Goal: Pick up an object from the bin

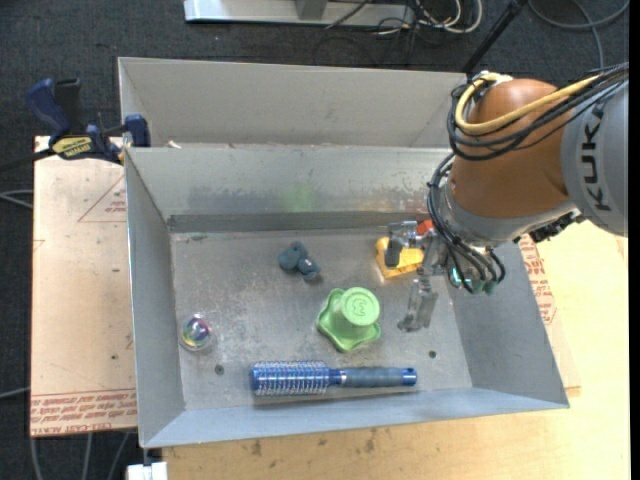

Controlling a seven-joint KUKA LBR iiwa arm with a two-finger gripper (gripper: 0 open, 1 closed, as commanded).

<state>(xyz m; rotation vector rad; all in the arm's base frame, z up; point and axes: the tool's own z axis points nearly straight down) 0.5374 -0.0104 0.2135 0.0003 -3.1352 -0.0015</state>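
Arm [560, 158] lettered "KUK" at right; fingers [416, 308] spread apart, empty, right of centre, just beside green cup-shaped toy [350, 318], below yellow toy [397, 258].

The gripper [416, 310] hangs just right of a green lobed cup [350, 318], a yellow toy [396, 257] beyond it, a blue hairbrush [325, 377] along the grey bin's [350, 415] near wall.

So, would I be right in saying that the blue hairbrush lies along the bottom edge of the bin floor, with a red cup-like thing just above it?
Not quite. The cup-like thing is green, not red, as the camera view shows. The rest holds: the blue hairbrush lies along the bottom edge of the bin floor, with that thing just above it.
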